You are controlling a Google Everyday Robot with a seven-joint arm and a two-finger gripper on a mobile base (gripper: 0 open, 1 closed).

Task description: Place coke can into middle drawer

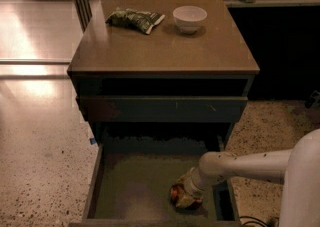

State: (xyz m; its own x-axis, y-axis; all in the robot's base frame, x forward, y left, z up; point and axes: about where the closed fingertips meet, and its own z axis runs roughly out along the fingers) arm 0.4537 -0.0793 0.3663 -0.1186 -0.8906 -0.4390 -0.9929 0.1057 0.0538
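Your claw [187,197] sits low in the shallow, thin-walled middle drawer [132,187], right against the red metal coke can [176,193] on its flat olive floor. You cannot tell whether it grips the can.

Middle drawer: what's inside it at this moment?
The coke can, front right in the middle drawer, with the gripper over it. The gripper hides most of the can and its contact with the floor.

- Can [175,194]: red.
- Drawer [135,186]: dark grey walls, olive-grey bottom.
- Gripper [187,199], at the can, bottom centre of the frame: pale tan.
- Bag [134,19]: green and white.
- Bowl [189,18]: white.
- Floor [45,161]: speckled beige.
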